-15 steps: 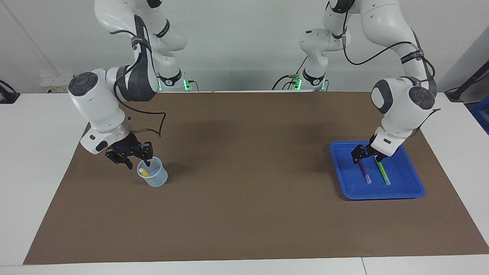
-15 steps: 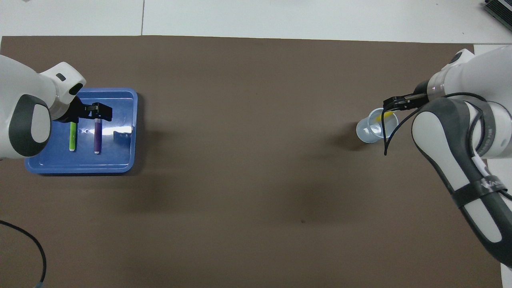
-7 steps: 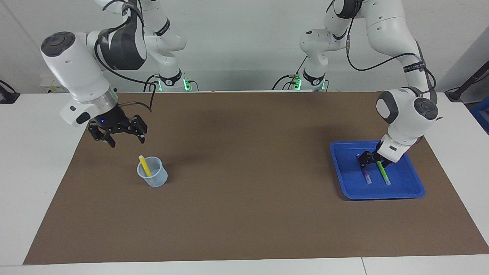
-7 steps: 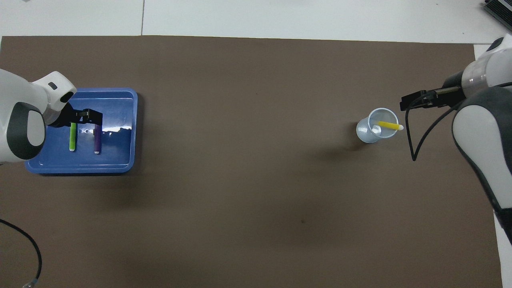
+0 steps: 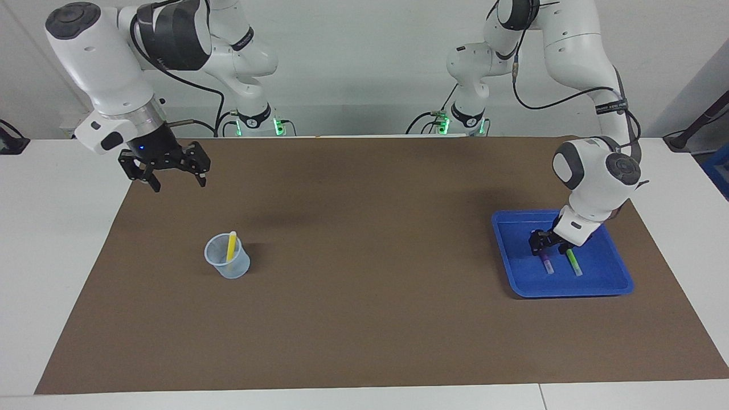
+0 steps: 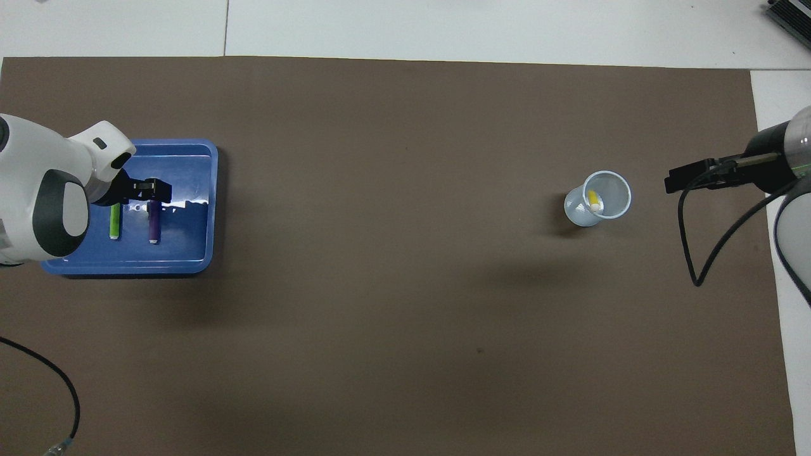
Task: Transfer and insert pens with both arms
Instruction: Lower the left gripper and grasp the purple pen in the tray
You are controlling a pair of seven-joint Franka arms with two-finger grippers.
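A yellow pen [image 5: 230, 245] [image 6: 593, 199] stands tilted in a clear plastic cup [image 5: 228, 266] [image 6: 580, 212] toward the right arm's end of the table. My right gripper [image 5: 177, 182] [image 6: 675, 183] hangs open and holds nothing, raised over the mat beside the cup. A purple pen [image 5: 547, 264] [image 6: 153, 225] and a green pen [image 5: 574, 264] [image 6: 114, 221] lie side by side in a blue tray [image 5: 569, 293] [image 6: 190, 247] toward the left arm's end. My left gripper [image 5: 545, 244] [image 6: 144, 190] is down in the tray, over the purple pen's end away from the robots and hiding it from above.
A brown mat [image 5: 364, 319] covers most of the white table. A black cable [image 6: 694, 266] loops down from my right wrist over the mat. Another cable [image 6: 47, 373] lies by the mat's edge near the left arm.
My right gripper let the yellow pen go into the cup, opened, rose and drew back toward the robots. My left gripper sank lower onto the purple pen's end.
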